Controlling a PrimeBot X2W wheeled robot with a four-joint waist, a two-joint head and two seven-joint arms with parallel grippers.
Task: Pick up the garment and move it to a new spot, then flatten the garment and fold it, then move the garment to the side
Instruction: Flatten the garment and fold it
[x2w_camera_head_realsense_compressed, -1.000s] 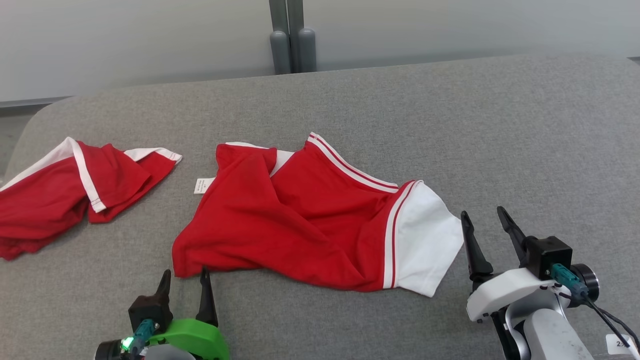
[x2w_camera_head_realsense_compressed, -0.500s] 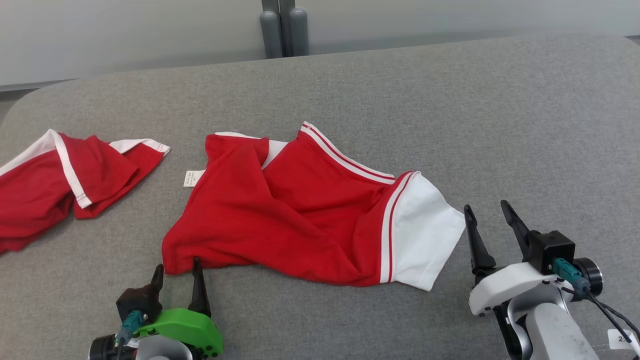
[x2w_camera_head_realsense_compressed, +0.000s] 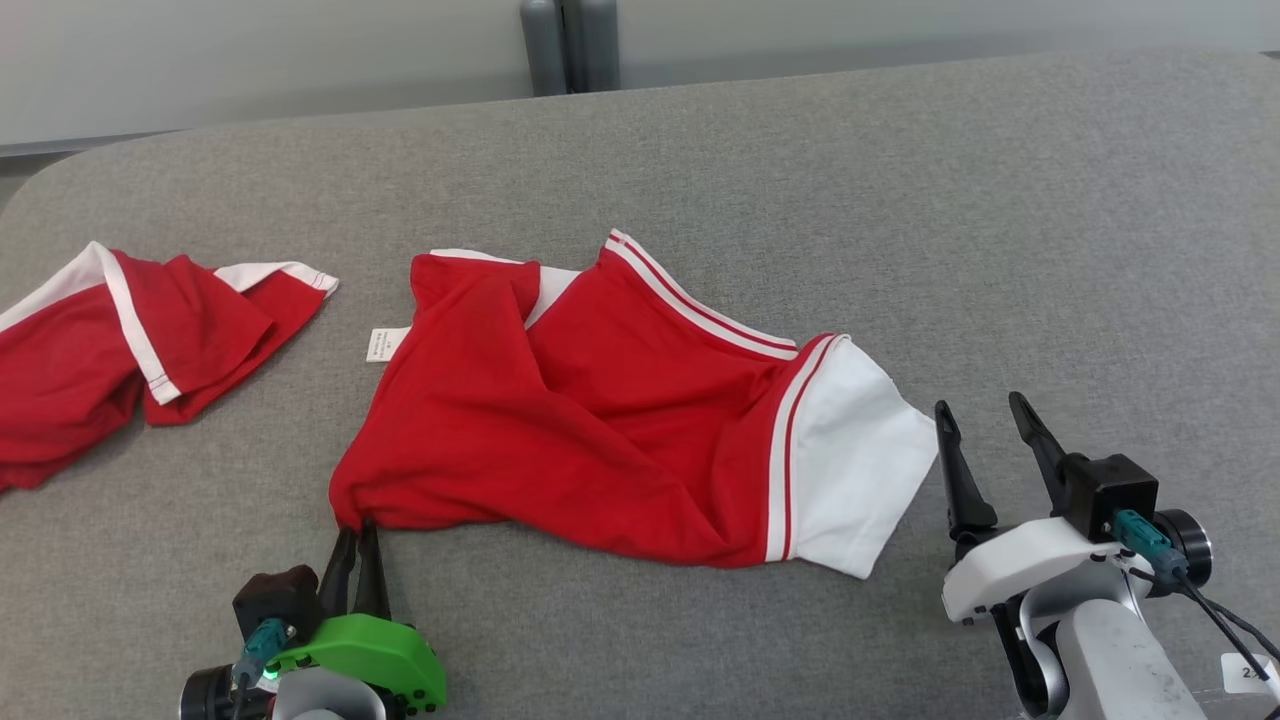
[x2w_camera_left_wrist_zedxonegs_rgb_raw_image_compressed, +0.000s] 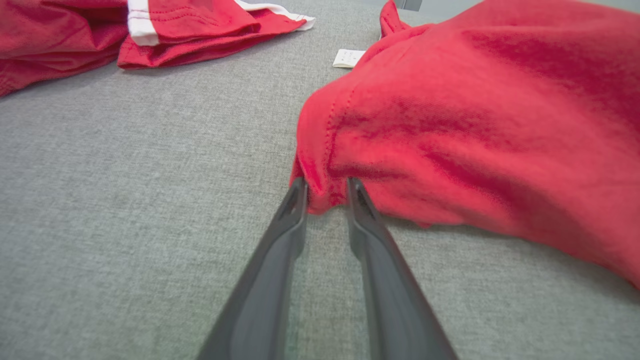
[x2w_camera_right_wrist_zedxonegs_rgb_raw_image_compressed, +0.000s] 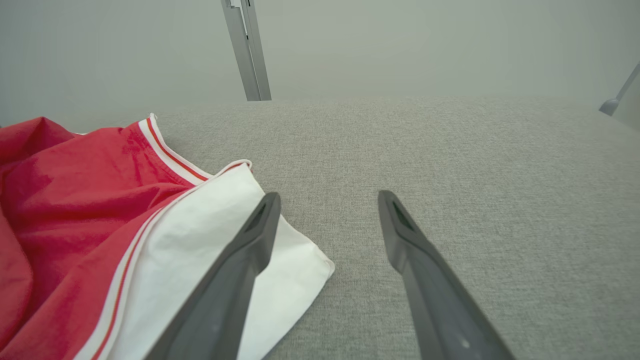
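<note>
The garment (x2w_camera_head_realsense_compressed: 600, 430) is a red shirt with white striped trim and a white sleeve, lying crumpled in the middle of the grey padded surface (x2w_camera_head_realsense_compressed: 950, 220). My left gripper (x2w_camera_head_realsense_compressed: 358, 530) is at its near-left corner. In the left wrist view that gripper (x2w_camera_left_wrist_zedxonegs_rgb_raw_image_compressed: 325, 187) is pinched onto a fold of the red garment (x2w_camera_left_wrist_zedxonegs_rgb_raw_image_compressed: 475, 125). My right gripper (x2w_camera_head_realsense_compressed: 985, 410) stands open just right of the white sleeve, with nothing between its fingers. In the right wrist view that gripper (x2w_camera_right_wrist_zedxonegs_rgb_raw_image_compressed: 327, 197) has its left finger over the edge of the garment (x2w_camera_right_wrist_zedxonegs_rgb_raw_image_compressed: 75, 200).
A second red and white garment (x2w_camera_head_realsense_compressed: 100, 350) lies bunched at the far left, and also shows in the left wrist view (x2w_camera_left_wrist_zedxonegs_rgb_raw_image_compressed: 175, 25). A white label (x2w_camera_head_realsense_compressed: 383, 343) sticks out by the shirt's upper left. Grey posts (x2w_camera_head_realsense_compressed: 567, 45) stand behind the back edge.
My left gripper has lowered slightly at the shirt's near-left corner and closed its fingers on the cloth. The head camera has tilted slightly. The right gripper stays open.
</note>
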